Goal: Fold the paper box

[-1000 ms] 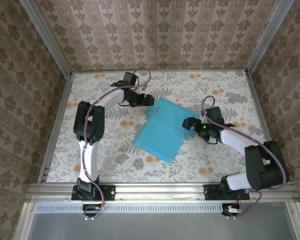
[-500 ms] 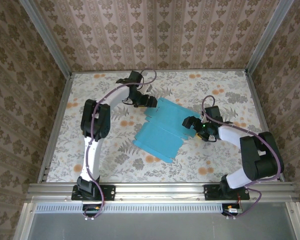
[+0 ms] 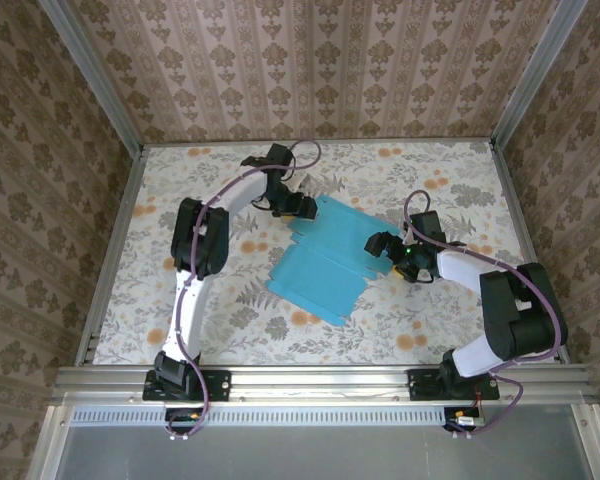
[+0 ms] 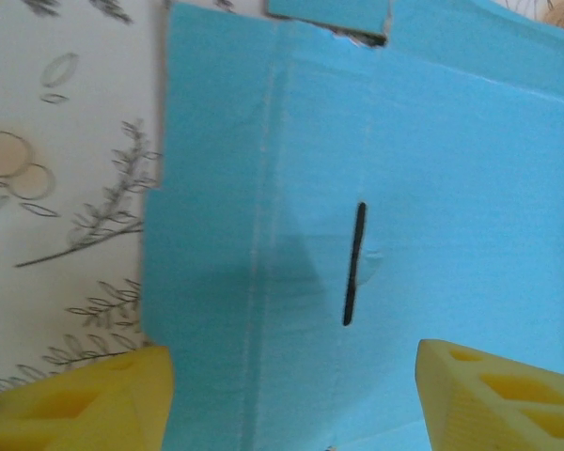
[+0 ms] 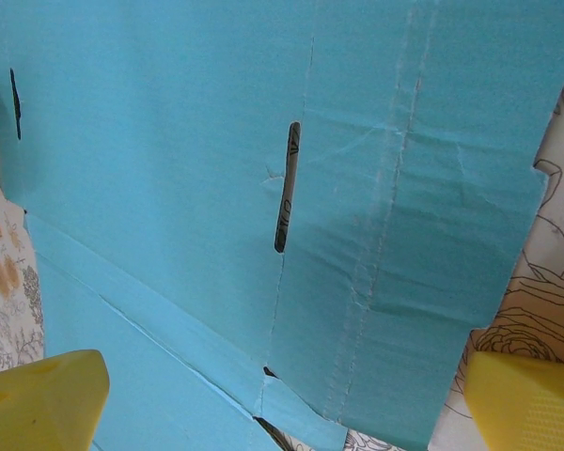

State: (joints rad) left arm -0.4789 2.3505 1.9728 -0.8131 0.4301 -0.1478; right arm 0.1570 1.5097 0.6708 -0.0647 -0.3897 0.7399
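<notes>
Item: paper box (image 3: pixel 320 262), a flat turquoise-blue card cut-out, scored and slotted. Probably light, thin, floppy; lift by edge flaps. Over it, left gripper (image 4: pixel 291 399) and right gripper (image 5: pixel 282 404): jaws spread, grasping nothing.

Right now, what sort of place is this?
Likely a robot test booth: wallpapered walls in a metal frame, a floral table, the left arm and right arm at a paper box.

Place: robot test cell, lab-type.
Walls: wallpaper-print panels (image 3: pixel 310 70).
Frame: alu rails (image 3: pixel 320 378).
Desk (image 3: pixel 460 180): floral print; left arm (image 3: pixel 185 310), right arm (image 3: pixel 520 320) bolted at edge.
</notes>
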